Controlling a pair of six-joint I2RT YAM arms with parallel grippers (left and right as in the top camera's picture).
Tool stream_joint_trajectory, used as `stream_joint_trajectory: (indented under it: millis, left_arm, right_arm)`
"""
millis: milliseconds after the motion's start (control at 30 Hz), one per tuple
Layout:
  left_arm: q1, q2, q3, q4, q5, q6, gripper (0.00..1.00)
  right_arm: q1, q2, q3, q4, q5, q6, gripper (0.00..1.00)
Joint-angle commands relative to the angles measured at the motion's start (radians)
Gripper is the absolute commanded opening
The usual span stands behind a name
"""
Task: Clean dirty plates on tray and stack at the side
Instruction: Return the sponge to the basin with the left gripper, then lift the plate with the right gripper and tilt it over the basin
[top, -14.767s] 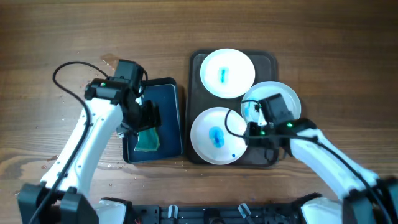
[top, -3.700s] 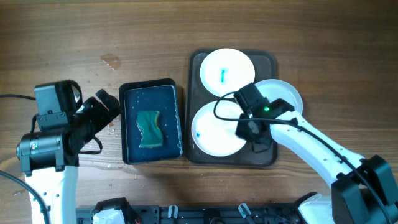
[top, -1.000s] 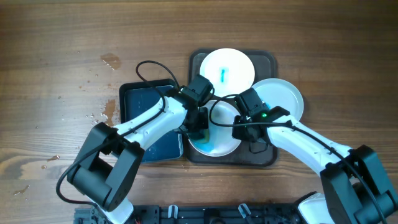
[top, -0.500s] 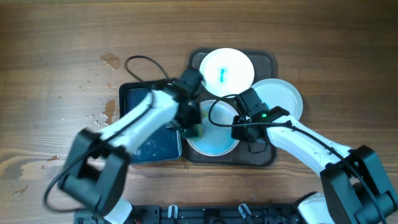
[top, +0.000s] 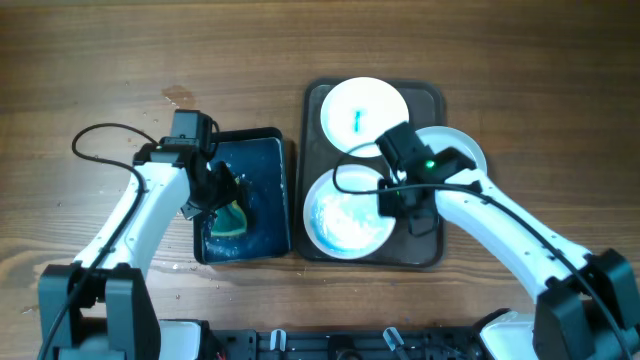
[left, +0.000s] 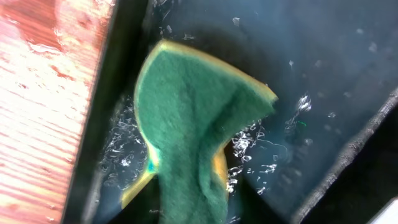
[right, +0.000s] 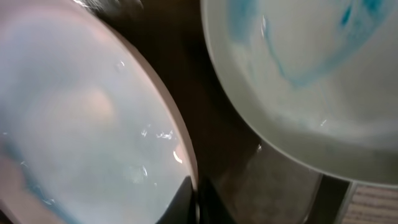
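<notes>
Plates, 3 of them, sit on the brown tray (top: 428, 98), right of centre in the overhead view. The back plate (top: 364, 112) lies at the tray's upper end with a short blue streak in its middle. The front plate (top: 340, 218) lies below it at the tray's lower left, its face covered in pale blue smears and wet glints. The third plate (top: 464, 150) overhangs the tray's right rim and is half hidden by the right arm.

The right claw (top: 402, 200) is down at the front plate's right edge. In the right wrist view its dark fingertips (right: 183, 205) are pressed close together on that plate's rim at the bottom of the frame, pinching it. Another plate with blue streaks fills the upper right there, and I can't tell which of the other 2 it is.

Just left of the brown tray sits the smaller blue tray (top: 265, 160) on the wooden table (top: 100, 60). The left claw (top: 222, 198) hangs over its lower left part, with the sponge (top: 236, 222) showing under it. In the left wrist view the sponge (left: 186, 124) is green with a yellow back. It is bent over near the tray's left wall and runs off the bottom edge of the frame. The claw's dark fingertips show on either side of it, and it looks pinched between them. Water beads dot the tray floor.
</notes>
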Motion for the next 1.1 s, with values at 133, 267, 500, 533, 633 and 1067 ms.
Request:
stream_joint_trajectory:
  millis: [133,267,500,533,633,1067]
  left_arm:
    - [0.134,-0.190,0.123,-0.139,0.129,0.035,0.75]
    - [0.191,-0.324,0.137,-0.187,0.129,0.027,1.00]
    - [0.275,-0.452,0.137,-0.219,0.058,0.035,1.00]
    - [0.275,-0.449,0.137,-0.223,0.053,0.035,1.00]
    - [0.275,-0.448,0.137,-0.226,0.054,0.035,1.00]
    - [0.275,-0.448,0.137,-0.226,0.054,0.035,1.00]
  right_arm:
    - [0.075,-0.002,0.365,-0.116,0.018,-0.098,0.04]
    - [0.197,0.035,0.384,0.078,0.169,-0.124,0.04]
    - [0.491,0.059,0.384,0.320,0.773,-0.203,0.04]
    - [0.533,0.059,0.384,0.331,0.877,-0.220,0.04]
    - [0.629,0.059,0.384,0.348,1.101,-0.254,0.04]
    - [0.805,0.059,0.384,0.512,1.321,-0.555,0.04]
